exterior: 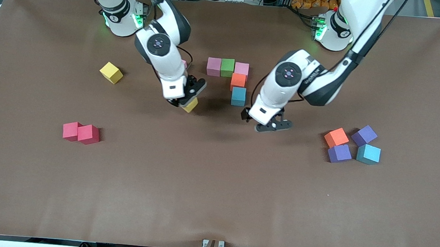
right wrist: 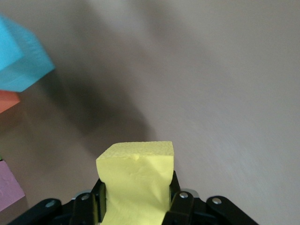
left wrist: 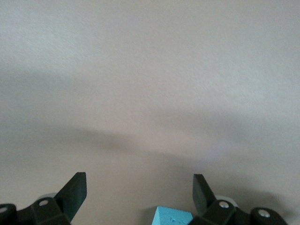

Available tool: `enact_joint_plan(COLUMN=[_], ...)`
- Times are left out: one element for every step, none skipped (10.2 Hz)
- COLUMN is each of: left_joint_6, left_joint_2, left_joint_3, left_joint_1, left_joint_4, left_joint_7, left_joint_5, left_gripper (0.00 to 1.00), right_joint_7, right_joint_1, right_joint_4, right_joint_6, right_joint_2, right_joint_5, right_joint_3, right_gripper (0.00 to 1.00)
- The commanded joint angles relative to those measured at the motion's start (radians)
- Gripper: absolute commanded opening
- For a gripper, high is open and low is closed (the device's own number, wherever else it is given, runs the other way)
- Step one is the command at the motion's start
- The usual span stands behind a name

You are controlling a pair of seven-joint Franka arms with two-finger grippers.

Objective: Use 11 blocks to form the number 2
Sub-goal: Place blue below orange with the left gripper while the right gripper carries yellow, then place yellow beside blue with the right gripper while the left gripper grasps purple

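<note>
The right gripper (exterior: pixel 187 102) squeezes a soft yellow foam cube (exterior: pixel 190 105) above the brown matte table (exterior: pixel 214 193), beside a teal cube (exterior: pixel 238 96) ending the partial digit (exterior: pixel 229 79). The left gripper (exterior: pixel 268 124) hovers alongside, fingers apart and empty.

- Upper centre of frame: block row (exterior: pixel 227 67), with a two-block column (exterior: pixel 238 81) below one end.
- Right arm's end: touching pair (exterior: pixel 87 134), with a lone block (exterior: pixel 111 72) higher up.
- Left arm's end: cluster of four (exterior: pixel 336 137).
</note>
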Motion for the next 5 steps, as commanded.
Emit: enact_joint_plan(left_joint_6=[-0.032, -0.058, -0.069, -0.069, -0.069], left_joint_2=[-0.039, -0.049, -0.049, -0.046, -0.042], left_joint_3=[-0.019, -0.02, -0.02, -0.02, -0.019], left_joint_1=[0.071, 0.114, 0.15, 0.193, 0.232], left_joint_4=[-0.009, 0.0, 0.004, 0.005, 0.003], left_joint_7=[-0.005, 0.004, 0.005, 0.019, 0.059], left_joint_5=[0.019, 0.017, 0.017, 0.017, 0.019], left_gripper=[1.0, 1.0, 1.0, 1.0, 1.0], right_joint_7=[-0.21, -0.287, -0.339, -0.37, -0.372], right_joint_1=[0.047, 0.067, 0.085, 0.1, 0.125], right_joint_4=[0.113, 0.137, 0.143, 0.146, 0.149], right_joint_6=[0.004, 0.004, 0.004, 0.006, 0.006], right_joint_2=[0.115, 0.141, 0.155, 0.163, 0.166], right_joint_5=[-0.018, -0.018, -0.019, -0.019, -0.019], right_joint_3=[-0.006, -0.008, -0.009, -0.011, -0.014], right_gripper=[0.22, 0.22, 0.2, 0.17, 0.16])
